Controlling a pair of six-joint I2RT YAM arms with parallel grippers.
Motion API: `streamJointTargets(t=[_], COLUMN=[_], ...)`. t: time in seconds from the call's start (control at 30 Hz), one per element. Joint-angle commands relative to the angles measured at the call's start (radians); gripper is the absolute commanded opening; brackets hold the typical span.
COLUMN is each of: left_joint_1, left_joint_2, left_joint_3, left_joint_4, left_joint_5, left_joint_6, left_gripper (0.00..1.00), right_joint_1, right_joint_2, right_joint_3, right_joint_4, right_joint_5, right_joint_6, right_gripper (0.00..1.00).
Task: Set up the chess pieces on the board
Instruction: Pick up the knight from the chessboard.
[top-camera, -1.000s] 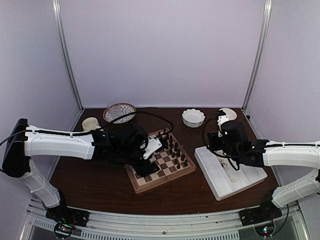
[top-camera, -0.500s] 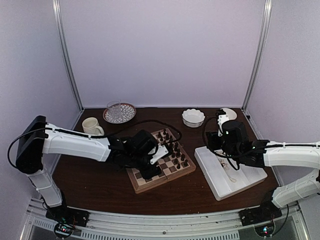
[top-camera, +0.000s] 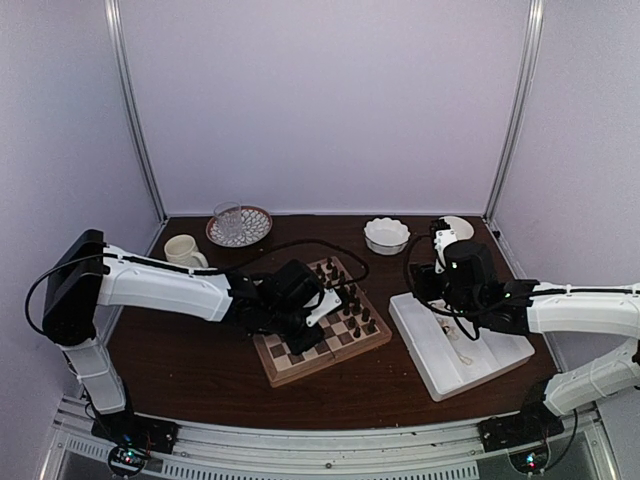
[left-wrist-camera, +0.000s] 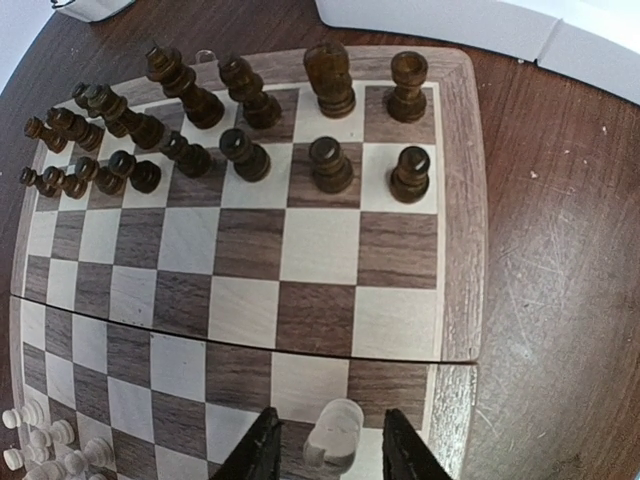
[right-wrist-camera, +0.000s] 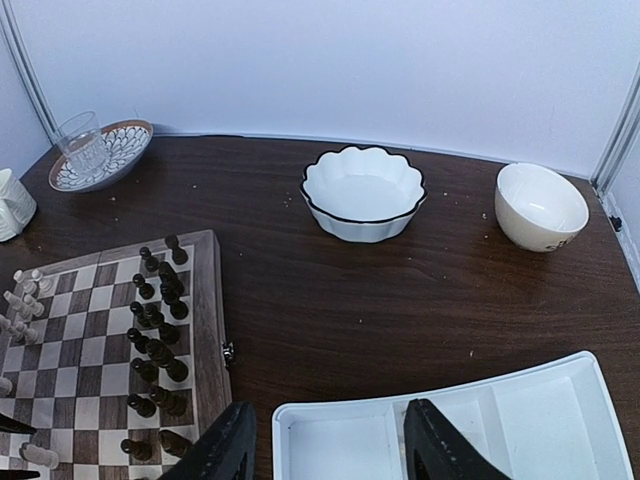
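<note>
The board (left-wrist-camera: 250, 240) fills the left wrist view, with dark brown pieces (left-wrist-camera: 240, 150) in two rows at its far side. My left gripper (left-wrist-camera: 330, 420) hangs low over the middle of the board's near edge, its jaws open on either side of one cream-white chess piece (left-wrist-camera: 335, 432). A narrow gap shows on each side of that piece. More white chess pieces (left-wrist-camera: 40, 445) cluster at the lower left. My right gripper (right-wrist-camera: 330, 410) stands open and empty over the corner of the white tray (right-wrist-camera: 450, 420). In the top view the board (top-camera: 300, 372) lies left of the tray (top-camera: 470, 365).
A scalloped white bowl (right-wrist-camera: 363, 192) and a cream bowl (right-wrist-camera: 541, 205) stand at the back right. A glass on a patterned plate (right-wrist-camera: 85, 145) and a mug (top-camera: 182, 249) stand at the back left. The left arm crosses the table's left half.
The left arm has come down over the board, and its jaws have narrowed around the white piece. The right arm has not moved.
</note>
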Motion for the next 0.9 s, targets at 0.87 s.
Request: streamJointTargets(t=[0.87], left_joint_1=[0.0], left_joint_2=[-0.001], left_joint_3=[0.035], left_joint_4=[-0.053], left_joint_5=[-0.009], left_joint_6=[-0.001], left_gripper=[0.31], right_joint_1=[-0.007], right_joint_2=[0.003], right_joint_3=[0.008], right_joint_4=[-0.018], right_joint_5=[0.022], right_joint_6=[0.006], right_gripper=[0.53])
